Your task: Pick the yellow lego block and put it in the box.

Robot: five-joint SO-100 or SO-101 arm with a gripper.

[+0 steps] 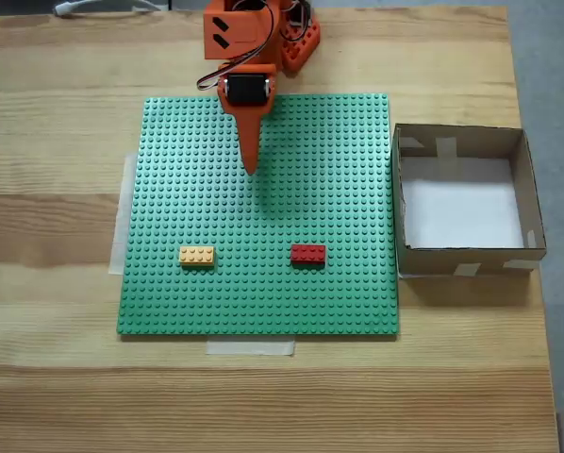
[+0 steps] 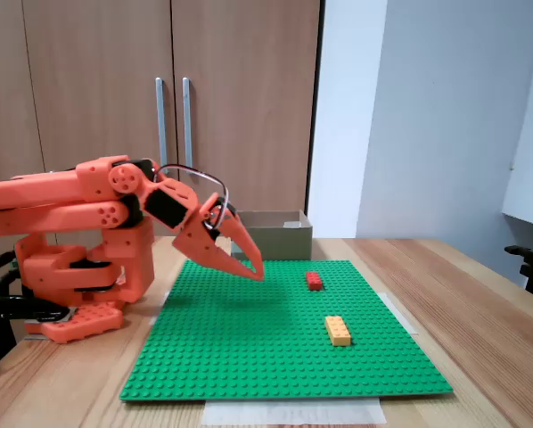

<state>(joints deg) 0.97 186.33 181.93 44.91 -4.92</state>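
The yellow lego block (image 1: 196,255) (image 2: 338,330) lies flat on the green studded baseplate (image 1: 339,189) (image 2: 249,348), toward its front left in the top-down fixed view. My orange gripper (image 1: 251,168) (image 2: 254,271) hangs above the plate's rear middle, tilted down, its fingers together and holding nothing. It is well short of the block. The box (image 1: 461,257) (image 2: 275,239), brown cardboard with a white floor, stands just off the plate's right edge in the top-down view and has nothing in it.
A red brick (image 1: 307,253) (image 2: 314,280) sits on the plate level with the yellow one, nearer the box. The arm's base (image 1: 296,42) (image 2: 79,276) stands behind the plate. The plate is taped to a wooden table (image 1: 56,377).
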